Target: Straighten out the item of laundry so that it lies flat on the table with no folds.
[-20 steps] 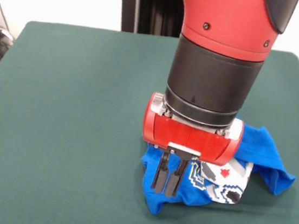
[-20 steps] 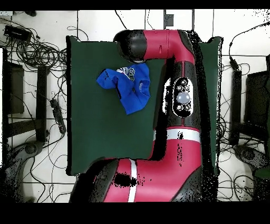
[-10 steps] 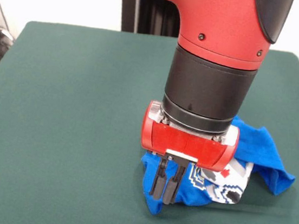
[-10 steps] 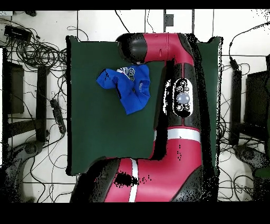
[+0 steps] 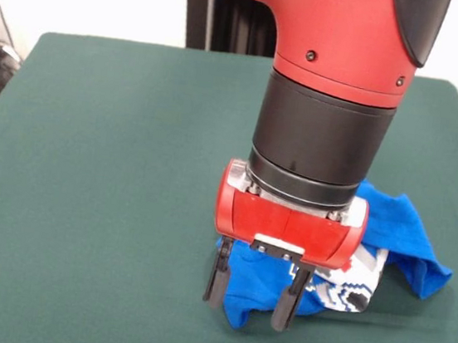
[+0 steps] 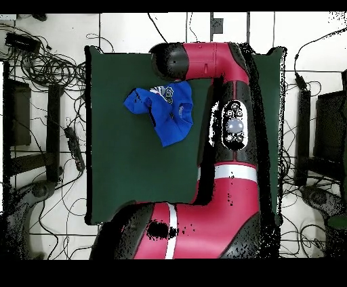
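While the hand (image 5: 253,290) gapes, the T-shirt (image 5: 409,235) seems crumpled.

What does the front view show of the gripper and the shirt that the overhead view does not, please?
Only the front view shows the gripper: its jaws stand open, straddling the near corner of the crumpled blue T-shirt, with the pixel print facing up beside them. Only the overhead view shows the shirt's whole outline, with one part trailing toward the robot's base, plus the cables on the floor round the table. Both show the shirt bunched, not flat, on the green table, under the red arm.
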`<state>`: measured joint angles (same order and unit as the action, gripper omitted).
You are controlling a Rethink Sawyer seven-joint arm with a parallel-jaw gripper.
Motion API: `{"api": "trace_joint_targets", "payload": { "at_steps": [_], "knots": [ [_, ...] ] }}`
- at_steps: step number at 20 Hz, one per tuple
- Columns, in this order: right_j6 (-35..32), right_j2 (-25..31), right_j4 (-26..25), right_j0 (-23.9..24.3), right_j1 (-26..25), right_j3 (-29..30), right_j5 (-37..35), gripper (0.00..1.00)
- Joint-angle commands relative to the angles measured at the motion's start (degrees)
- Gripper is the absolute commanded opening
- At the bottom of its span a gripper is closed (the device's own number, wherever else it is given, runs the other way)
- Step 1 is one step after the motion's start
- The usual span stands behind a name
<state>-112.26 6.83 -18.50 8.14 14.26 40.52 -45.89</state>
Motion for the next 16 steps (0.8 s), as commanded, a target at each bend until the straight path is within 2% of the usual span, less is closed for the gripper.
{"api": "trace_joint_targets", "payload": {
  "at_steps": [1,8,13,16],
  "knots": [
    [2.14,0.17,-3.64,-2.57,-3.38,9.84,2.35,1.0],
    [3.12,1.59,-3.77,-1.82,-3.22,10.04,1.26,1.0],
    [5.3,2.07,-2.29,-1.12,-2.41,11.01,-5.07,1.0],
    [3.01,0.5,-2.66,-1.78,-1.75,12.8,-5.41,1.0]
  ]
}}
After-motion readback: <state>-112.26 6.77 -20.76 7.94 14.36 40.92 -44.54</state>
